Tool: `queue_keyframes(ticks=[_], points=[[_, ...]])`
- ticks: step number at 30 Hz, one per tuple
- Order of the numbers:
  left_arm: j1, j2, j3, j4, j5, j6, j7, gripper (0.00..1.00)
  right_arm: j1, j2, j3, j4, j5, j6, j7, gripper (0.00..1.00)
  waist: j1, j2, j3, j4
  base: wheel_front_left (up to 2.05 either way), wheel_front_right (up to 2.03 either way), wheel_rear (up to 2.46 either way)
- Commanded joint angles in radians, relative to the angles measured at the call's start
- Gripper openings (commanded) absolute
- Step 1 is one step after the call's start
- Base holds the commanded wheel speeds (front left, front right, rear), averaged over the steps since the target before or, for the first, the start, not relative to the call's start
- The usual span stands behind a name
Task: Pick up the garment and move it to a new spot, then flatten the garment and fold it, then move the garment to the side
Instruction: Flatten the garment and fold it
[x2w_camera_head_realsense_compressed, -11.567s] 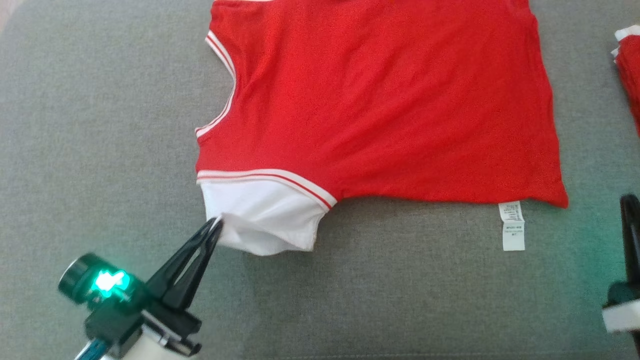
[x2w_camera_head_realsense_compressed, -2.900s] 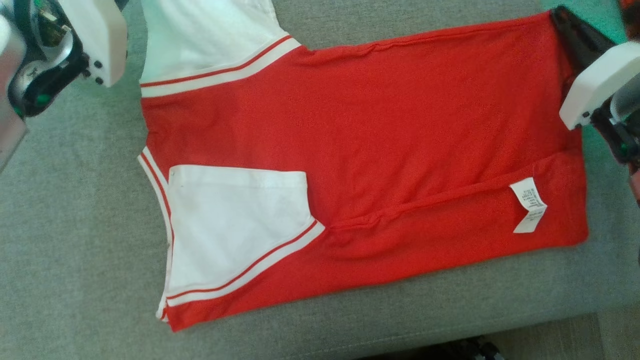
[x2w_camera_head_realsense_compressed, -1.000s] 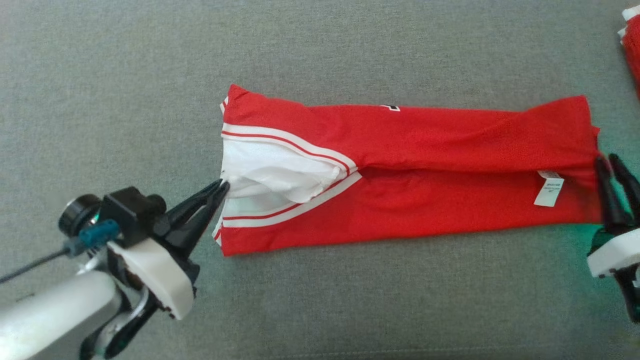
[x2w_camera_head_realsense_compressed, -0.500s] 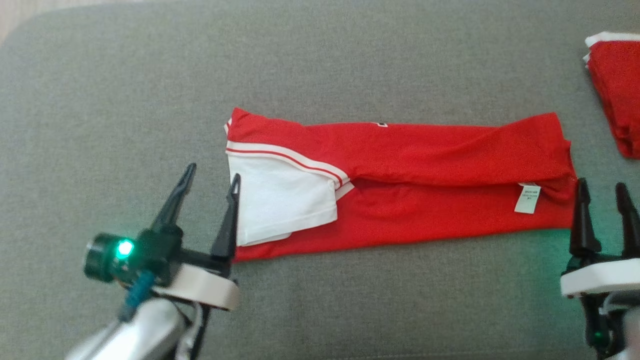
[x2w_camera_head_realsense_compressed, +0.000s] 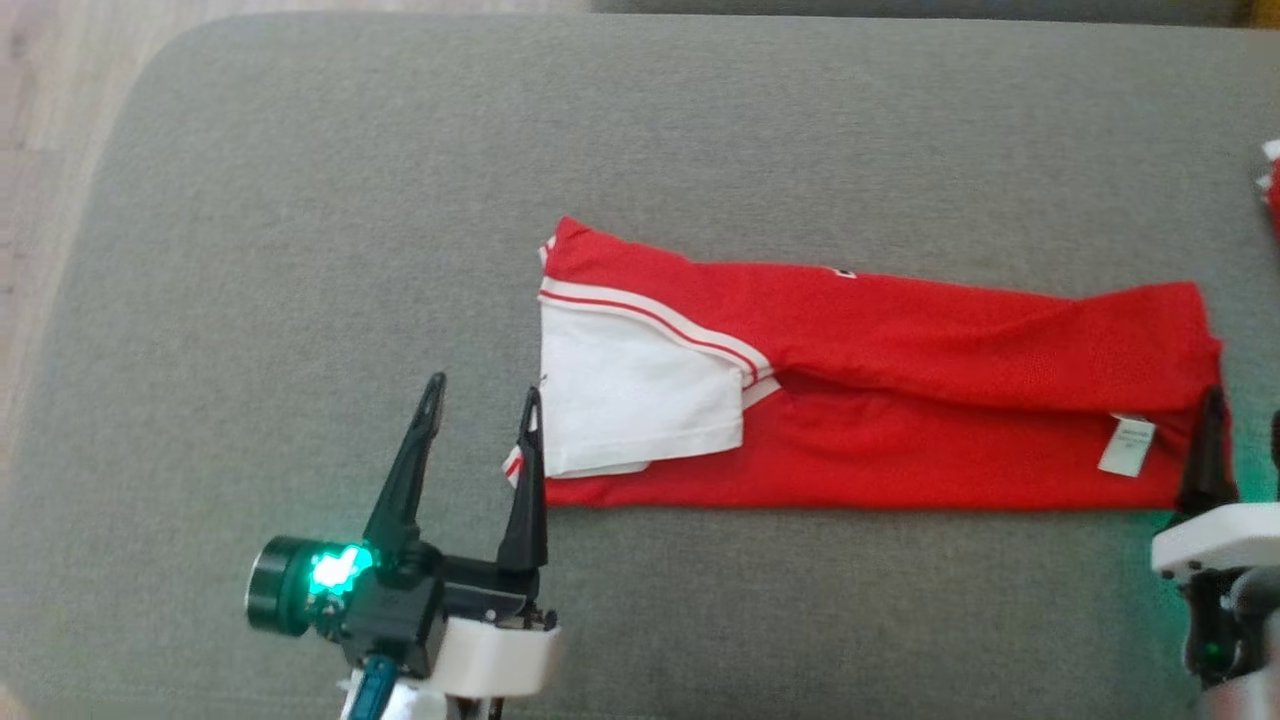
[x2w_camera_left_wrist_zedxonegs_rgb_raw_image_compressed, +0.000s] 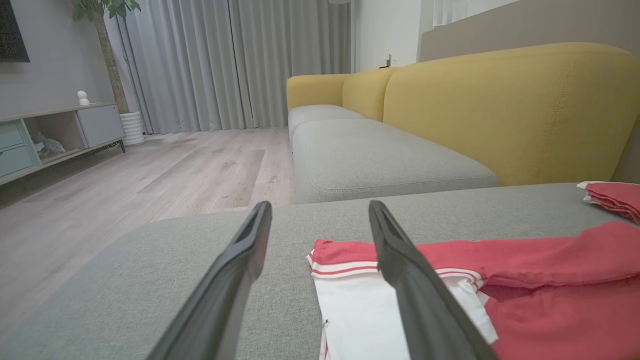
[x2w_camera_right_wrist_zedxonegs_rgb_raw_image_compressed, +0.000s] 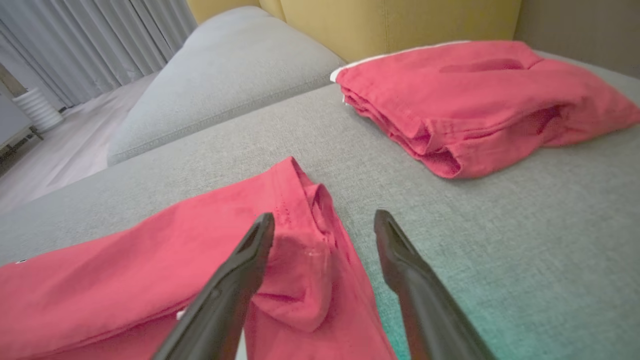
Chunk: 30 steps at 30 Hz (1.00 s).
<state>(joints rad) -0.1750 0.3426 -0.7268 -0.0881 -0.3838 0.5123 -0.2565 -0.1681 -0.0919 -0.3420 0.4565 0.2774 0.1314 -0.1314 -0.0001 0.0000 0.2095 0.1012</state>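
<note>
So, the garment (x2w_camera_head_realsense_compressed: 900, 400) is lying folded into a long red strip on the grey cushion (x2w_camera_head_realsense_compressed: 300, 250), running left to right in the head view. Its white sleeve (x2w_camera_head_realsense_compressed: 630, 400) is sitting folded on top at the garment's left end, with the striped trim showing. A small white label (x2w_camera_head_realsense_compressed: 1127, 445) is poking out near the garment's right end.

The left gripper (x2w_camera_head_realsense_compressed: 482, 388) is sitting just off the garment's left end, with its fingers spread wide and gripping nothing. One finger is lining up right along the sleeve's edge, and I can't tell whether it's actually touching the cloth. The other finger is pointing over bare cushion, on the side away from the garment.

The right gripper (x2w_camera_right_wrist_zedxonegs_rgb_raw_image_compressed: 324, 216) is hovering at the garment's right end, also spread wide with nothing in it. In its wrist view the garment's bunched hem corner is lying under and between the fingers, not pinched by them.

Another folded red pile (x2w_camera_right_wrist_zedxonegs_rgb_raw_image_compressed: 475, 100) is resting beyond the garment's right end, well apart from it. A yellow backrest (x2w_camera_left_wrist_zedxonegs_rgb_raw_image_compressed: 500, 110) is showing behind the garment.
</note>
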Motion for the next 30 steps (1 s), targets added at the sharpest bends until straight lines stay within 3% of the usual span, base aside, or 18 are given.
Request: queue_keyframes(ticks=[1,8,9,12,19,26,30], points=[[-0.015,-0.001,0.05,-0.022,0.019,-0.012,-0.005,1.0,-0.028,-0.008,0.005,-0.012,-0.014,-0.001,0.007,1.0,0.0001,0.0,0.006,0.014,0.0,0.0,0.0],[0.016,-0.067,0.114,0.0,0.098,-0.093,-0.005,1.0,-0.076,-0.001,-0.071,0.081,-0.078,-0.001,0.111,1.0,0.0001,0.0,0.021,0.037,0.0,0.0,0.0],[0.021,-0.074,0.124,0.001,0.106,-0.102,-0.005,1.0,-0.079,0.003,-0.065,0.085,-0.074,-0.001,0.13,0.83,0.0001,0.0,0.022,0.037,0.0,0.0,0.0],[0.034,-0.093,0.155,0.006,0.127,-0.127,-0.005,1.0,-0.081,0.01,-0.043,0.085,-0.062,-0.001,0.174,0.0,0.0001,0.0,0.022,0.033,0.0,0.0,0.0],[0.055,-0.127,0.22,0.01,0.172,-0.173,-0.005,1.0,-0.075,-0.022,-0.043,0.031,-0.041,-0.001,0.17,0.0,0.0001,0.0,0.005,0.011,0.0,0.0,0.0],[0.089,-0.151,0.271,0.015,0.206,-0.217,-0.005,1.0,-0.057,-0.162,-0.151,-0.056,-0.022,-0.001,0.195,0.0,0.0001,0.0,-0.017,-0.017,0.0,0.0,0.0],[0.104,-0.16,0.293,0.02,0.218,-0.235,-0.005,1.0,-0.067,-0.141,-0.091,-0.209,0.05,-0.001,0.246,0.0,0.0001,0.0,-0.032,-0.031,0.0,0.0,0.0]])
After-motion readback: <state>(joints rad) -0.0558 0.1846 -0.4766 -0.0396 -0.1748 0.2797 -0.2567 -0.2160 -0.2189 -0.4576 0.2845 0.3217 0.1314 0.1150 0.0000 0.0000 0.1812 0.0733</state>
